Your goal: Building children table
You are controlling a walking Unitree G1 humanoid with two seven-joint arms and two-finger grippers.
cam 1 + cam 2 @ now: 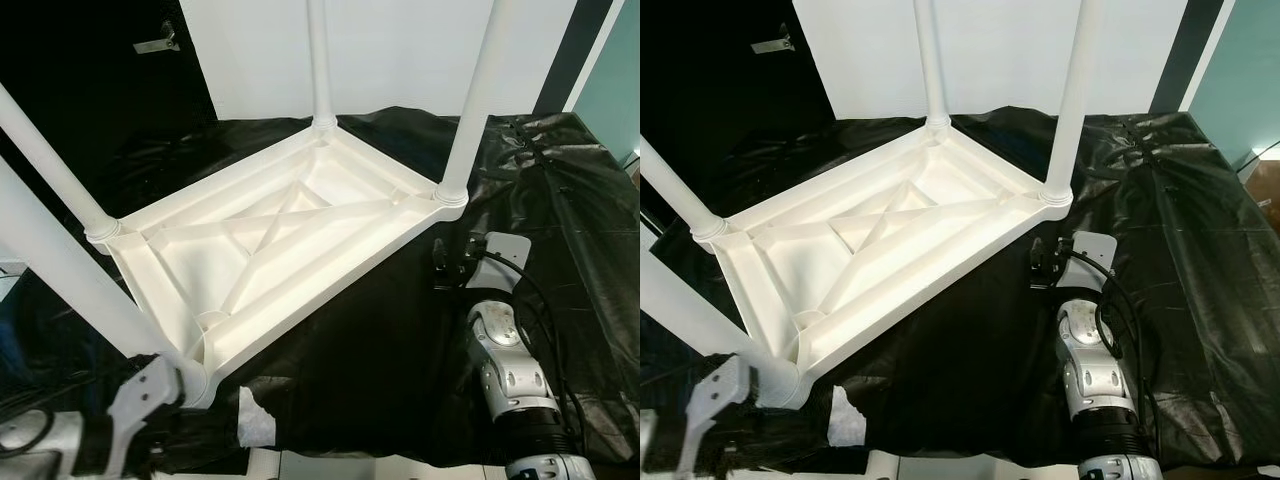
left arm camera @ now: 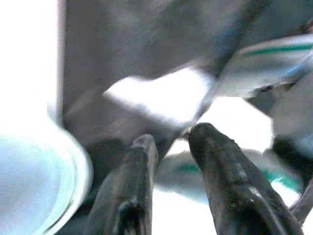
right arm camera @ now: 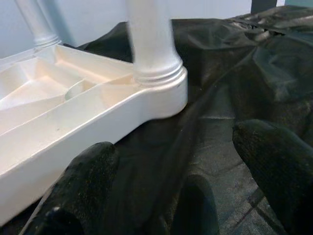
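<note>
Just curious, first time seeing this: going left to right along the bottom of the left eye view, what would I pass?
Left gripper beside the near table leg → crumpled white scrap on the black sheet → right arm.

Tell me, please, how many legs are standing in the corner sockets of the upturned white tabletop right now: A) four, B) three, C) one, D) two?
A: the tabletop lies underside up on the black sheet, with a white leg rising from each corner: far, right, left and near.

Right hand point(image 3: 176, 196) agape; left hand point(image 2: 171, 147) narrowly parted.
</note>
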